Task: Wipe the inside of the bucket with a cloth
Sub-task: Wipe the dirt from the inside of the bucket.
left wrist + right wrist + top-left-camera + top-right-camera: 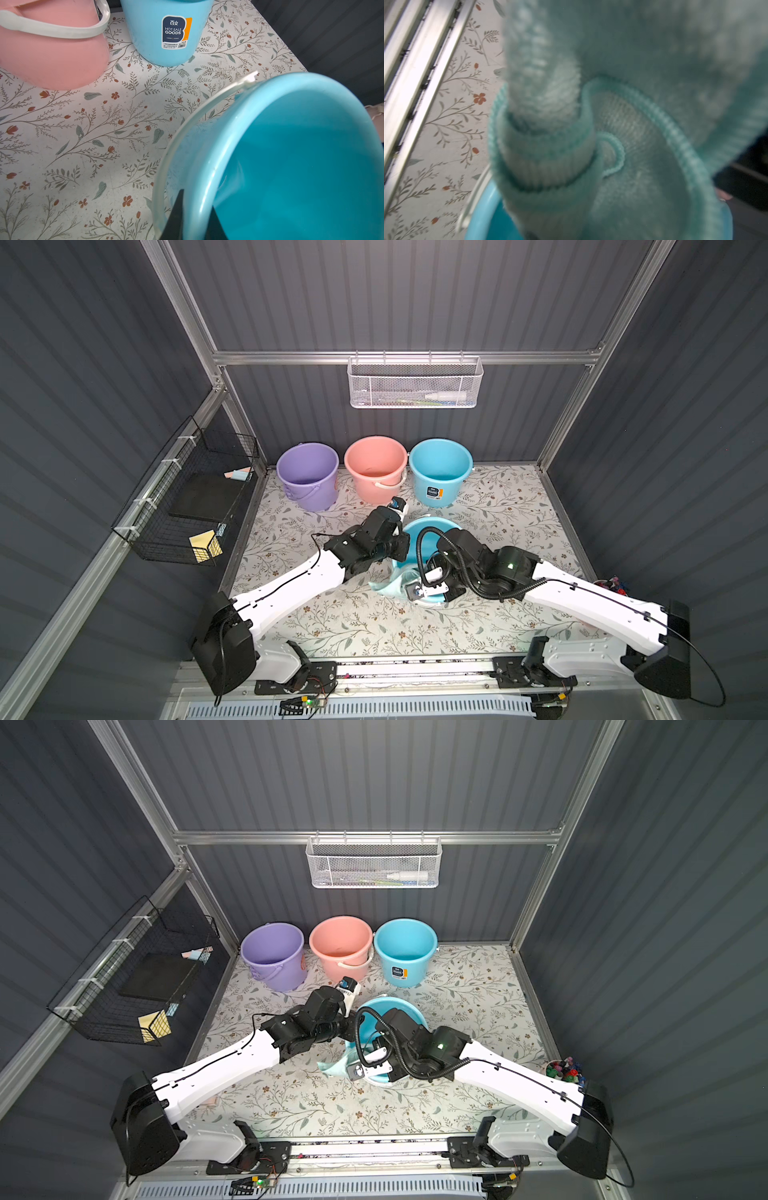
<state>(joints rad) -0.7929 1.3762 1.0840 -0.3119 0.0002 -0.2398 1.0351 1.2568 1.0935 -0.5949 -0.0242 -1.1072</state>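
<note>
A blue bucket (432, 526) (388, 1006) stands tilted on the flowered mat between my two arms, its mouth facing up and toward the front. My left gripper (197, 214) is shut on the bucket's (301, 155) rim, one dark finger outside the wall and one inside. The pale aqua cloth (390, 588) (336, 1068) hangs rumpled over the bucket's near rim (481, 218). My right gripper (411, 583) is at that rim, shut on the cloth (633, 83), which fills the right wrist view and hides the fingers.
Against the back wall stand a purple bucket (307, 472), a pink bucket (376, 468) and an upright blue bucket (440, 468) with a label. A white mesh basket (415, 381) hangs above them, a black wire basket (187, 497) on the left wall. A cup of coloured bits (565, 1071) sits at the right edge.
</note>
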